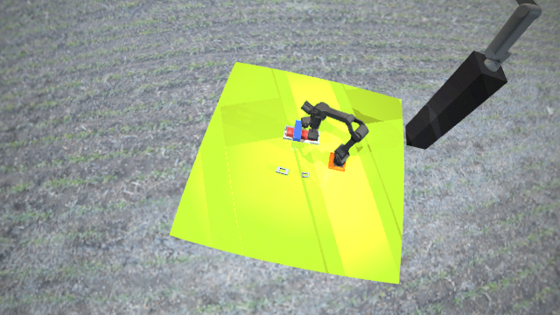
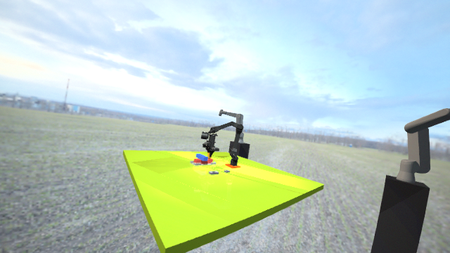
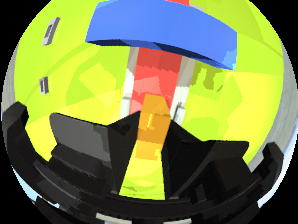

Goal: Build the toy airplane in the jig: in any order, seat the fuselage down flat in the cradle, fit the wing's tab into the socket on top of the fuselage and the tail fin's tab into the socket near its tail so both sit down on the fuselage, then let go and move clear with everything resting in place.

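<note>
The red fuselage lies lengthwise in the white cradle. The blue wing lies across the top of the fuselage; its tab and socket are hidden. My gripper is over the tail end of the fuselage, shut on the orange tail fin, which stands upright between the fingers. In the wrist view the fin is in line with the fuselage and covers the tail socket. Whether its tab is in the socket I cannot tell.
Two small pale holders, a larger one and a smaller one, lie on the yellow-green table. The arm's orange base plate is to the right of the cradle in the top view.
</note>
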Motion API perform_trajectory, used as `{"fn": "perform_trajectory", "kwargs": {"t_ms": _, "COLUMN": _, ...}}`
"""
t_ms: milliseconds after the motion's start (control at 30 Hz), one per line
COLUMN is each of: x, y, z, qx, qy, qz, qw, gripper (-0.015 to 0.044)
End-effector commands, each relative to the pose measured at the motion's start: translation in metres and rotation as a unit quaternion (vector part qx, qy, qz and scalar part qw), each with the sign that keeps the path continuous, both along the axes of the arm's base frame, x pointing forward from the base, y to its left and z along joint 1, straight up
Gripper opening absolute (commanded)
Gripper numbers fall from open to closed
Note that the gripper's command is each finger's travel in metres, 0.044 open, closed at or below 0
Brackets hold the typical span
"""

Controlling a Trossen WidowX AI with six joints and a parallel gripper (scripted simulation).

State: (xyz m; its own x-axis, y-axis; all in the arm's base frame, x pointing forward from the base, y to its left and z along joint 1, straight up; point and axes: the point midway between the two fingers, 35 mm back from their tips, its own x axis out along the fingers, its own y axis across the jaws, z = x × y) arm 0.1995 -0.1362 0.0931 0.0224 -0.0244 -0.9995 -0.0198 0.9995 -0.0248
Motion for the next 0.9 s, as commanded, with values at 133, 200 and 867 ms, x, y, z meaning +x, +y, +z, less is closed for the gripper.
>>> {"fn": "perform_trajectory", "kwargs": {"t_ms": 133, "x": -0.0008, "y": 0.0013, "z": -0.0039, "qx": 0.003, "qy": 0.001, "qz": 0.002, "qw": 1.000, "gripper": 0.0067}}
{"fn": "perform_trajectory", "kwargs": {"t_ms": 200, "x": -0.0008, "y": 0.0013, "z": -0.0039, "qx": 0.003, "qy": 0.001, "qz": 0.002, "qw": 1.000, "gripper": 0.0067}}
{"fn": "perform_trajectory", "kwargs": {"t_ms": 867, "x": -0.0002, "y": 0.0002, "z": -0.0020, "qx": 0.000, "qy": 0.000, "qz": 0.000, "qw": 1.000, "gripper": 0.0260}}
